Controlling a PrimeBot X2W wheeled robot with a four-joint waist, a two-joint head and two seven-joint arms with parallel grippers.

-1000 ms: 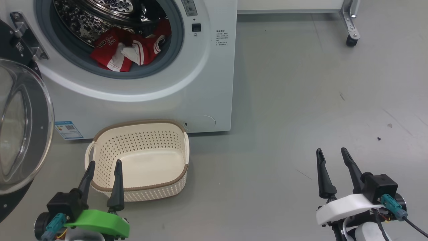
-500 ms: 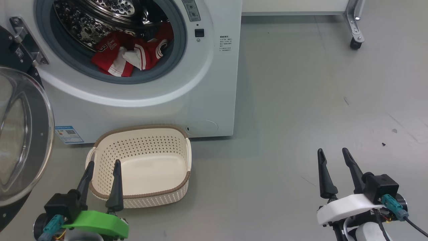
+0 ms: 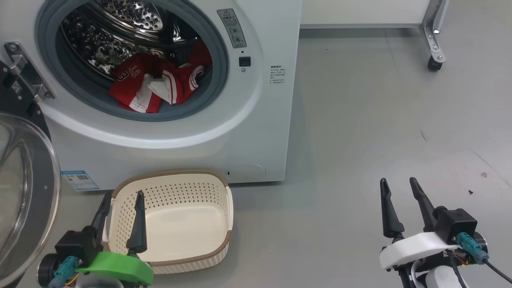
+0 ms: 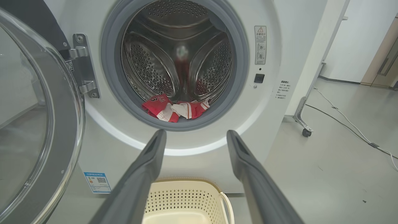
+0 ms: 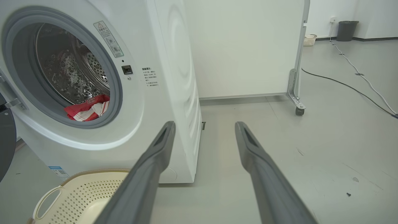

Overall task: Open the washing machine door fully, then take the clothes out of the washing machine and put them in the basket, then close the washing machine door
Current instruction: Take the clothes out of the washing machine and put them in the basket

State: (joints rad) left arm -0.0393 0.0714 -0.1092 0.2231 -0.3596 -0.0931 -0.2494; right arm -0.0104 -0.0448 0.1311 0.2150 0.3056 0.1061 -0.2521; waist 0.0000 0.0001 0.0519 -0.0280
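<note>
Shifting my view toward the clothes (image 3: 136, 86) for the pickup; left gripper (image 3: 124, 195) and right gripper (image 3: 397, 181) wait open, empty.

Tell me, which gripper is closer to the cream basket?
The left. The left gripper sits at the near left corner of the basket, jaws open. The right gripper is well off to the basket's right, over bare floor.
</note>
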